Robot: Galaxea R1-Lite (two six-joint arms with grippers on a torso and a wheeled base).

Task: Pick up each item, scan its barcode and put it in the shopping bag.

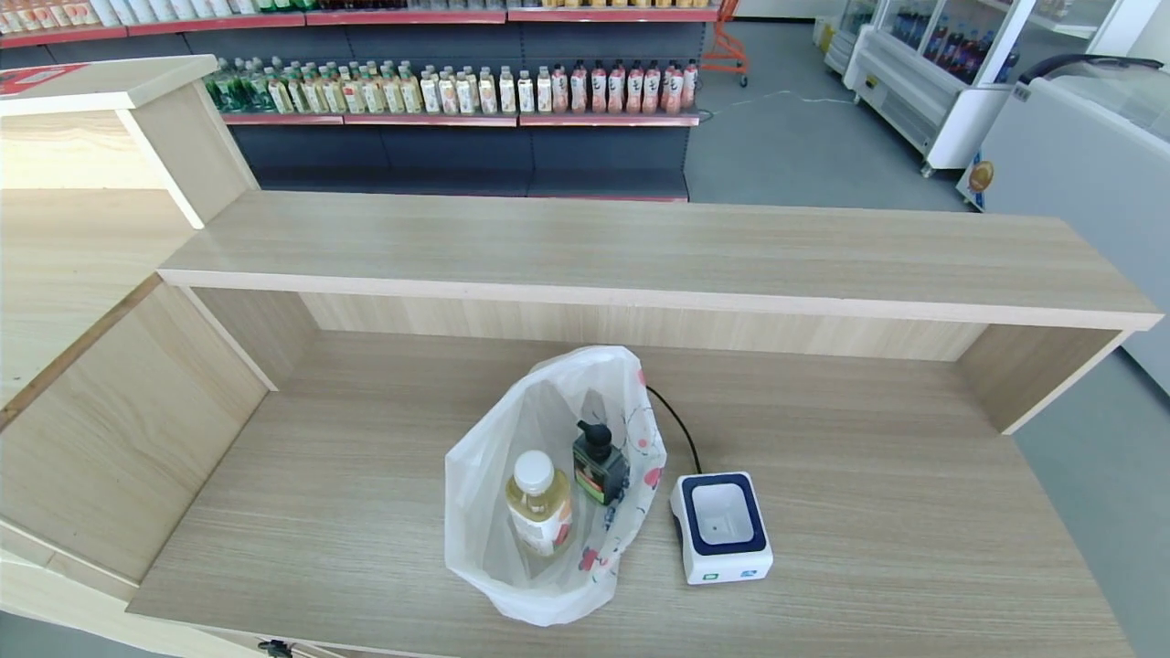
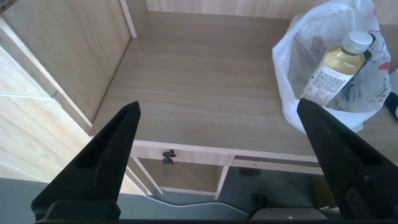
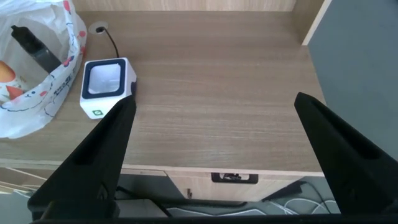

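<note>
Head view: shopping bag (image 1: 471, 512) at 6 o'clock on the counter (image 1: 914, 512), scanner (image 1: 722, 525) at its 3 o'clock. Drink bottle (image 1: 539, 503) and pump bottle (image 1: 599, 466) stand bagged, so the task looks complete. Left gripper (image 2: 217, 115) and right gripper (image 3: 214, 102) gape wide, empty.

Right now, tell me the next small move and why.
Probably just hold the open left end effector and right end effector back: the drink bottle and pump bottle already stand in the bag beside the scanner, so both look done.
</note>
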